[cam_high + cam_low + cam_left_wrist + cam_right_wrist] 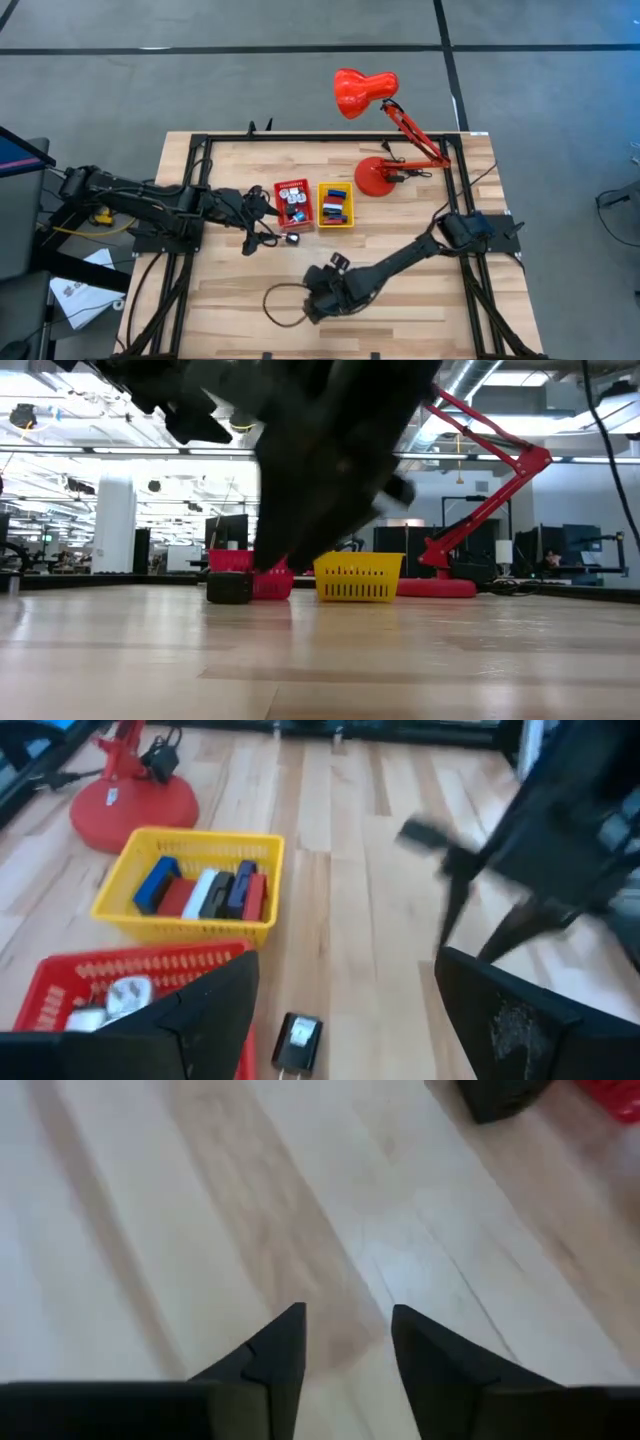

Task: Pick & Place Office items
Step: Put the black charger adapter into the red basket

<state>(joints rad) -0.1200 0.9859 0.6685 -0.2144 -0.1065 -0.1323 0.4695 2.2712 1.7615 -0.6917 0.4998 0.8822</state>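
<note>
Office items lie in two small bins. The yellow bin (186, 885) (336, 203) holds blue, red, white and black pieces. The red bin (110, 982) (292, 203) holds white ones. One small black piece with a white label (298, 1042) (294, 238) lies flat on the wood in front of the red bin. My left gripper (345, 960) (262, 228) stands open just left of that piece, empty. My right gripper (348, 1312) (316, 296) hovers over bare wood near the table's front, its fingers parted with nothing between them.
A big red desk lamp stands on its round base (380, 175) at the far right, its head (362, 92) reaching past the far edge. A thin cable loop (283, 305) lies beside my right gripper. Bare wood stretches along the front of the table (420, 320).
</note>
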